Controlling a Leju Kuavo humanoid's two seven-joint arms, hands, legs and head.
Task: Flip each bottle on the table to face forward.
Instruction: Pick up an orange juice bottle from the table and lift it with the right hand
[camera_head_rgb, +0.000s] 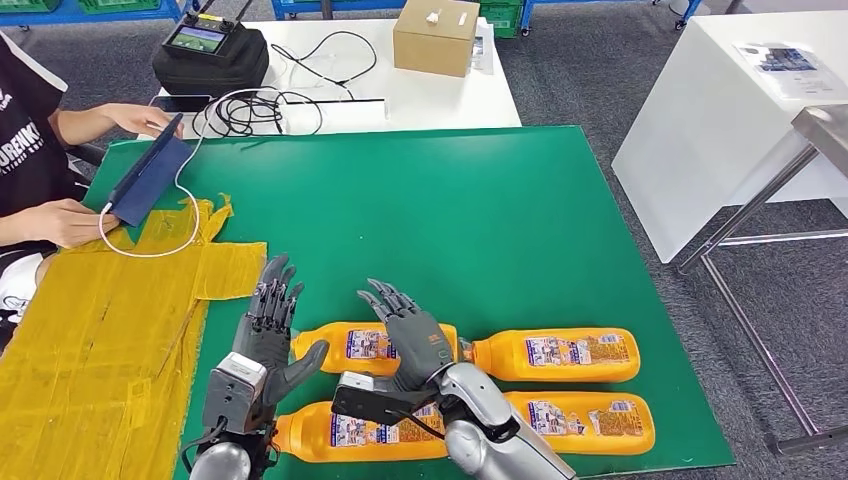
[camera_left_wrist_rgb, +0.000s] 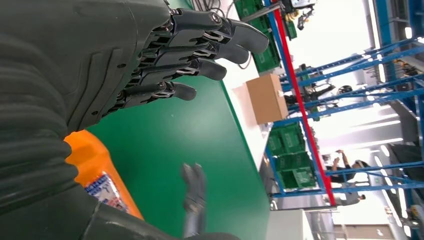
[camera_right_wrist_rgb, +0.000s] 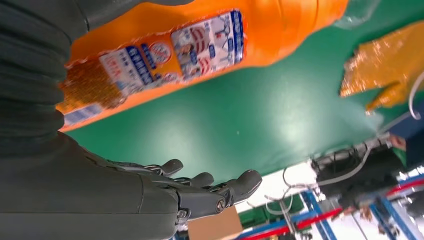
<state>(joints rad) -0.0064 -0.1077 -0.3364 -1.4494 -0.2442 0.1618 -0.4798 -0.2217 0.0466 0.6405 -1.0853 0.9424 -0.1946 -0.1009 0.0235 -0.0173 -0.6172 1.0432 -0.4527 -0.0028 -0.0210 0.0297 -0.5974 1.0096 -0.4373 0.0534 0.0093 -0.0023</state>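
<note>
Head view had four orange bottles lying on their sides in two rows at the near edge of the green table (camera_head_rgb: 480, 200): far-left bottle (camera_head_rgb: 350, 345), far-right bottle (camera_head_rgb: 560, 355), near-left bottle (camera_head_rgb: 330, 435) and near-right bottle (camera_head_rgb: 585, 422), all with labels showing upward. The left hand (camera_head_rgb: 265, 335) was up, fingers spread and holding nothing, poised just off the far-left bottle's left end, thumb reaching toward it. The right hand (camera_head_rgb: 410, 330) was open too, fingers apart, hovering over the far-left bottle near its base end, where it nearly met the far-right bottle; whether it touched the bottle, could not tell. In the left wrist view, the left hand's fingers (camera_left_wrist_rgb: 200, 47) were fanned above the green surface, an orange bottle (camera_left_wrist_rgb: 97, 170) just below the palm, and the right hand's fingers (camera_left_wrist_rgb: 194, 192) showed beyond. In the right wrist view, the right hand's fingers (camera_right_wrist_rgb: 210, 187) were stretched open over the mat with a bottle (camera_right_wrist_rgb: 200, 50) close beside the palm, not gripped. Toward the left edge lay yellow taped sheeting (camera_head_rgb: 90, 330); at the far-left corner, a person's hand (camera_head_rgb: 60, 222) rested by a dark blue tablet (camera_head_rgb: 150, 180) with a white cable (camera_head_rgb: 185, 215). Beyond the far edge, a white table (camera_head_rgb: 430, 95) carried a cardboard box (camera_head_rgb: 436, 35) and a black device (camera_head_rgb: 210, 50).
</note>
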